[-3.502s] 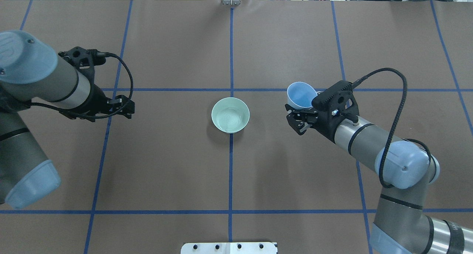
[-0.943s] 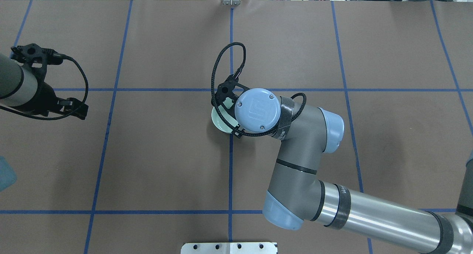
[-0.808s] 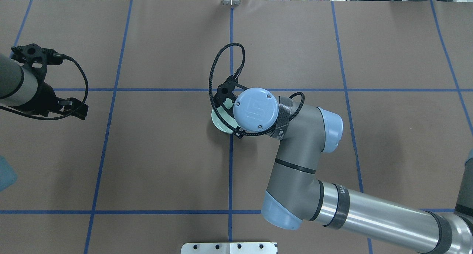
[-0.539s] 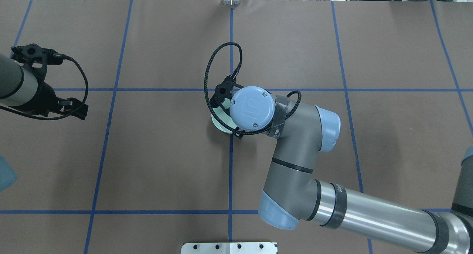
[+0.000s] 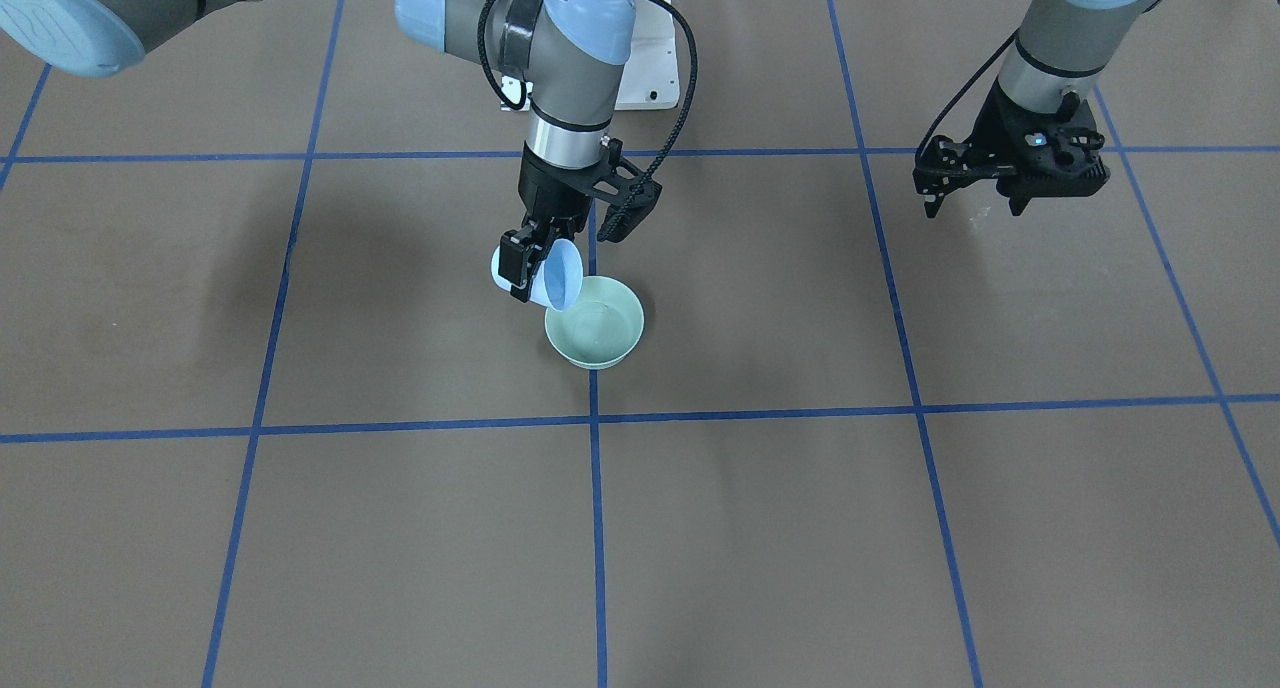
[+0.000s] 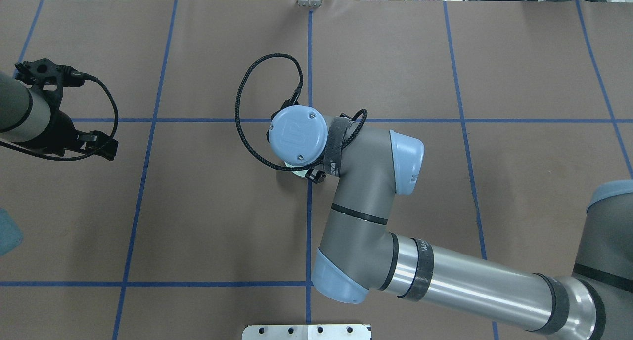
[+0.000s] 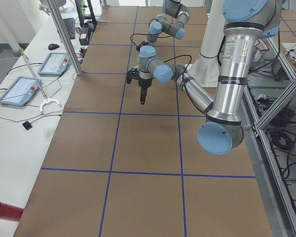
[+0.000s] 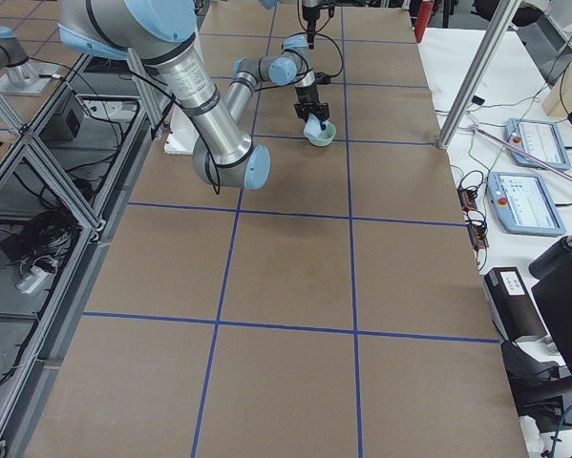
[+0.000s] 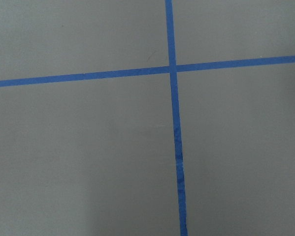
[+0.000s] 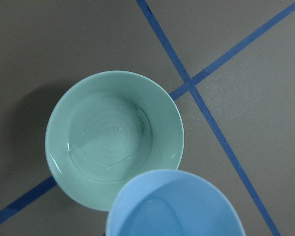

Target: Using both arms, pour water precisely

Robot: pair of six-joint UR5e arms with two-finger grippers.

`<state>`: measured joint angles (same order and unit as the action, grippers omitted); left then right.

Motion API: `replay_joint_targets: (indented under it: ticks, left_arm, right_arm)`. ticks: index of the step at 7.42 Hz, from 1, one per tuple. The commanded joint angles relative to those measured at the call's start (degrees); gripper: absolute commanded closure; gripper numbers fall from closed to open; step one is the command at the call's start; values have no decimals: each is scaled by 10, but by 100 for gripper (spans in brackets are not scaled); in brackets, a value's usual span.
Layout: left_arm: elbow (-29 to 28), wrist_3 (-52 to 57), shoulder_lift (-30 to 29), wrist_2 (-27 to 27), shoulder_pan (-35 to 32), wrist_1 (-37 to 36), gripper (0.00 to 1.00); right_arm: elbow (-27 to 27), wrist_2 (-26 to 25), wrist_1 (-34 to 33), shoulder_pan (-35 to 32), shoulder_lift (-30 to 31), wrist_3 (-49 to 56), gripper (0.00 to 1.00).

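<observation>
Right tool [image 5: 528,266] gripped a blue cup [image 5: 562,276], tipped over the near rim of the green bowl [image 5: 590,354] at frame centre on the desk [image 5: 800,528]. Water [image 10: 108,142] lay rippled in the bowl. Left tool [image 5: 972,206], upper right, hung spread wide, empty.

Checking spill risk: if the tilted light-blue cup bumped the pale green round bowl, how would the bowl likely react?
The pale green round bowl would probably slide rather than tip: it looks wide and low. The shallow water in it would likely slosh while adding little weight. Its glossy wall suggests it is rigid and perhaps slippery.
</observation>
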<state>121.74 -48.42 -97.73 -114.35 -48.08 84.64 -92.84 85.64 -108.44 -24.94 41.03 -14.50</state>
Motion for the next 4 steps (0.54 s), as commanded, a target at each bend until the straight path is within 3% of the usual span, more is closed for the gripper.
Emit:
replay_joint_targets:
  ticks: [1, 4]
  left_arm:
    - [-1, 0, 0, -1, 0, 0, 0]
    - [-2, 1, 1, -1, 0, 0, 0]
  right_arm:
    - [17, -25, -72, 2, -36, 4, 100]
    - [81, -61, -77, 9, -78, 5, 100]
